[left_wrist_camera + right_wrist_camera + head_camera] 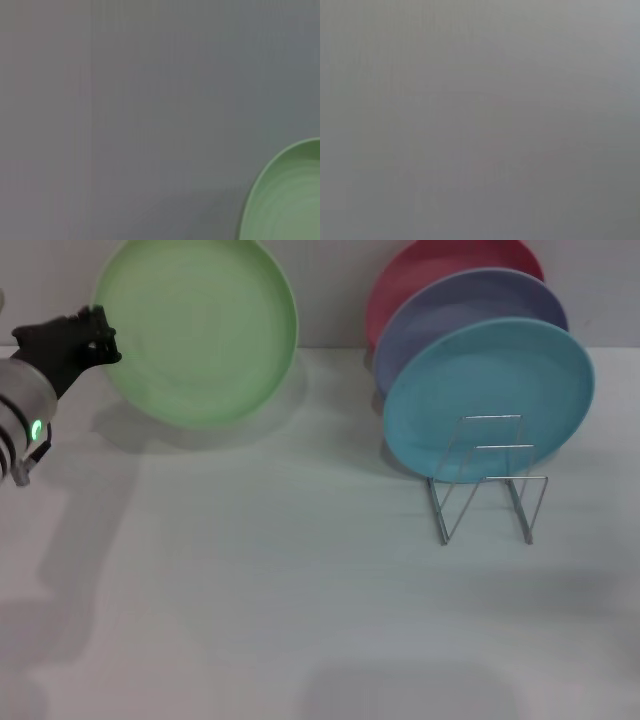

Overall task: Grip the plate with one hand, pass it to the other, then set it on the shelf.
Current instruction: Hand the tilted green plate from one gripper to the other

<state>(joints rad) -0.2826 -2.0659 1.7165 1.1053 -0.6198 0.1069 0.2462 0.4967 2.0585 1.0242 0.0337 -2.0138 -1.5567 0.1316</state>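
Observation:
The light green plate (pixel 200 328) hangs tilted above the table at the far left, its face turned toward the head camera and its shadow on the table below. My left gripper (pixel 103 337), on the arm with the green ring, is shut on the plate's left rim. Part of the same plate (pixel 287 200) fills a corner of the left wrist view. The silver wire shelf (pixel 488 480) stands at the right. My right gripper is out of view, and the right wrist view shows only plain grey.
A turquoise-blue plate (pixel 490 400) stands upright in the shelf's wires, with a lavender plate (pixel 450 310) and a pink plate (pixel 420 270) behind it. Two front wire dividers hold nothing. The white table (pixel 300 590) spreads across the middle and front.

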